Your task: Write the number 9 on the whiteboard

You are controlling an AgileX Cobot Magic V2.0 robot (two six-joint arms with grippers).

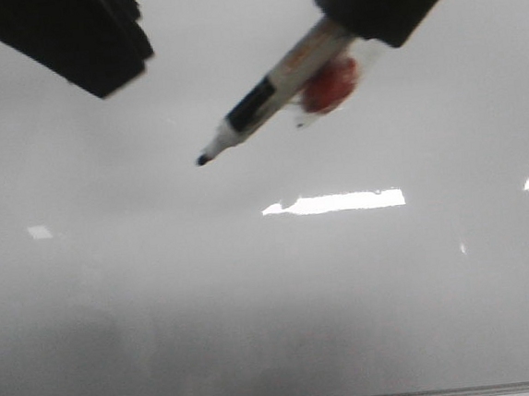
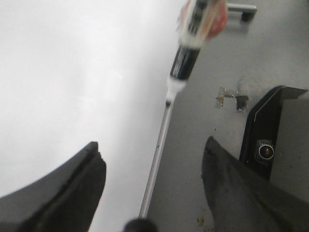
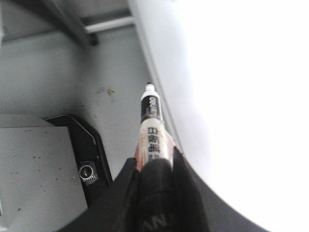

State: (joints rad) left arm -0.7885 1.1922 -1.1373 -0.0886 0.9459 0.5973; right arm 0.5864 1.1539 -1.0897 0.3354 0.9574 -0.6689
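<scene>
The whiteboard [image 1: 273, 290] fills the front view, glossy and pale, with no number 9 showing on it. My right gripper [image 1: 360, 23] comes in from the upper right, shut on a white marker pen [image 1: 274, 91] with a black band. The uncapped tip points down and left. In the right wrist view the marker pen [image 3: 152, 123] sticks out from between the shut fingers, its tip close to the whiteboard [image 3: 231, 96] frame edge. Whether the tip touches the surface I cannot tell. My left gripper [image 2: 152, 159] is open and holds nothing, straddling the board's frame edge [image 2: 155, 166].
A red blob [image 1: 331, 85] clings to the marker's barrel near the fingers. Beside the board lies grey tabletop [image 2: 217, 72] with a black bracket [image 2: 264, 140] and a metal bar handle [image 2: 241, 7]. Bright light reflections [image 1: 334, 202] lie across the board.
</scene>
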